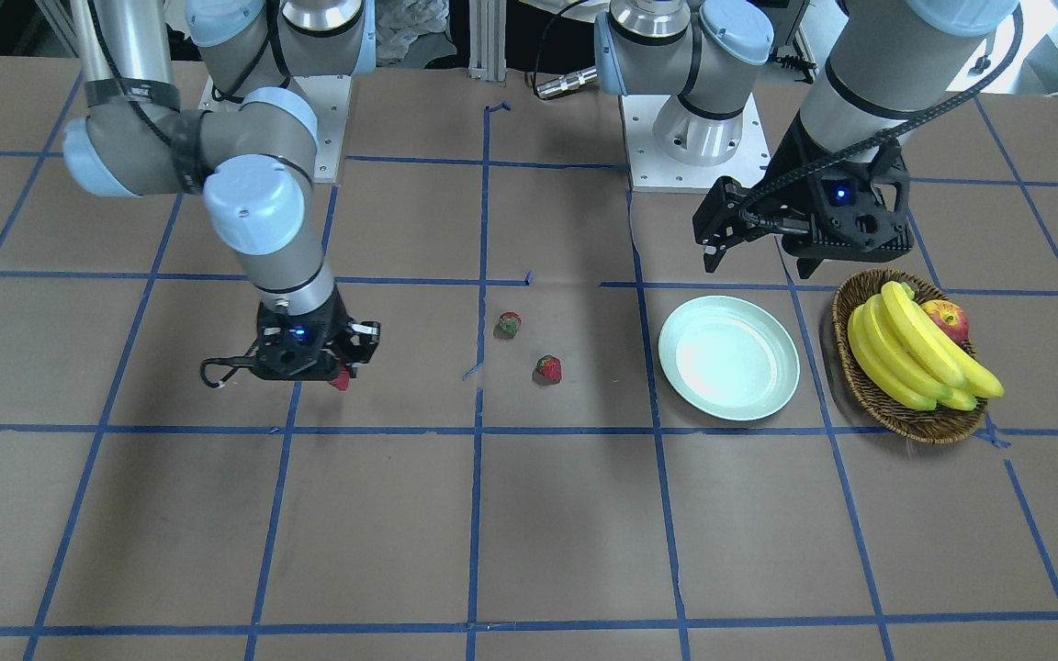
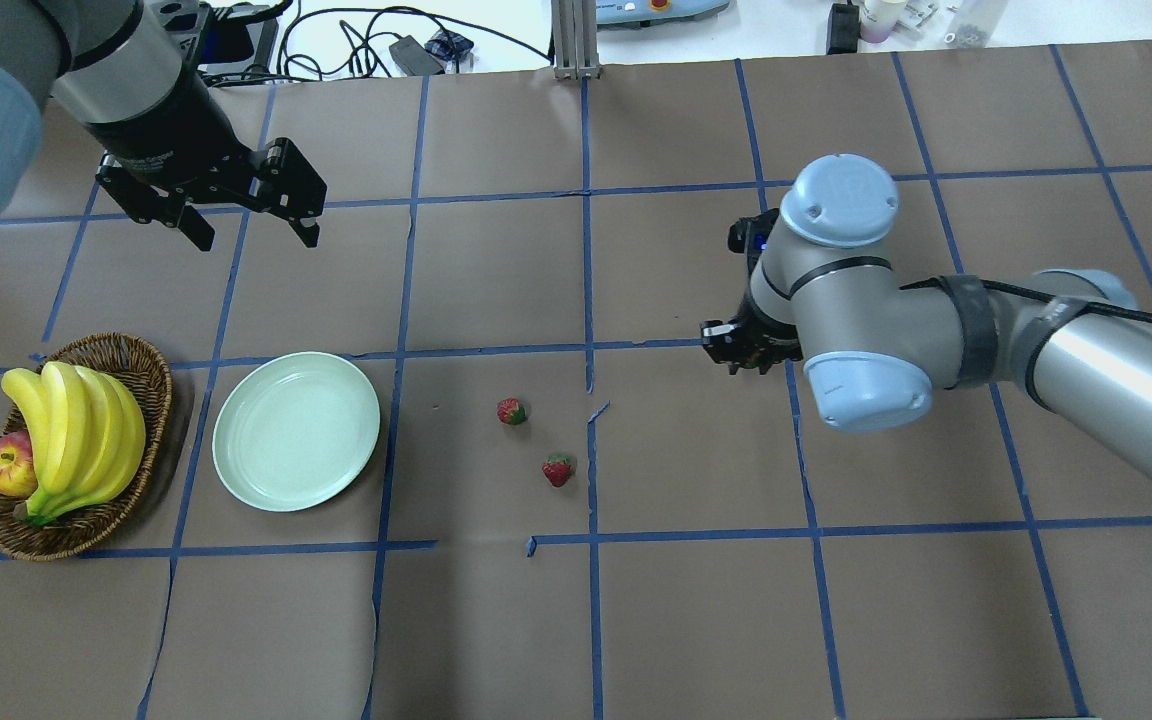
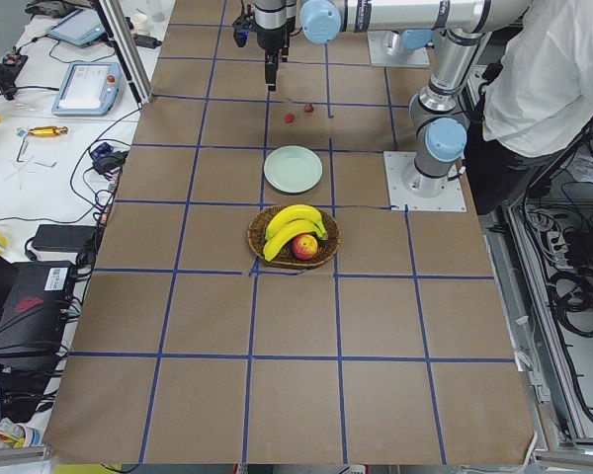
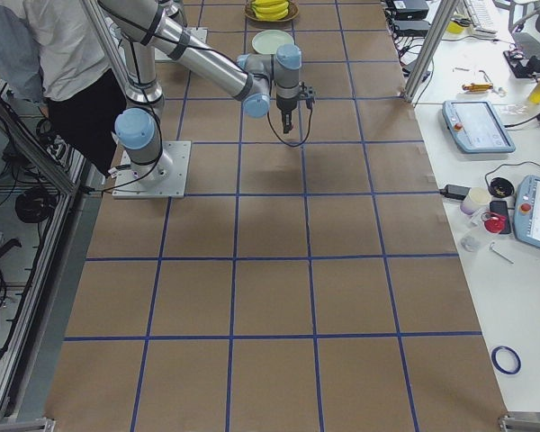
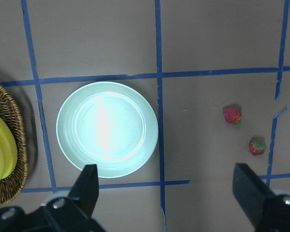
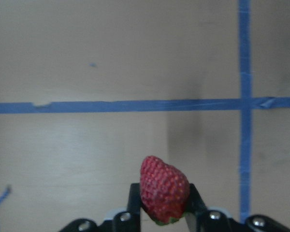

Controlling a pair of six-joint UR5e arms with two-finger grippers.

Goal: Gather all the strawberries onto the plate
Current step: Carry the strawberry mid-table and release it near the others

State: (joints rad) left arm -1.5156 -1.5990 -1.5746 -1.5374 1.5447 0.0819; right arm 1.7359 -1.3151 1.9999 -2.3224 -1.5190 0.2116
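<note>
One strawberry [image 6: 164, 191] clenched in right gripper [image 1: 342, 367], two strawberries [image 2: 512, 411] [image 2: 557, 469] on table [image 2: 636, 620], left gripper [image 2: 258, 240] released.

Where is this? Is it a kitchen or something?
Probably a robot lab, not a kitchen. A left arm and right arm are bolted to a table taped into blue squares, and control tablets lie on a side bench.

Table [image 2: 496, 620] was wrapped in brown paper with a blue tape grid [image 2: 586, 300] over it. White benches [image 3: 54, 193] sat at both ends, with teach pendants [image 3: 84, 89] lying around. Lighting was bright and pretty even.
</note>
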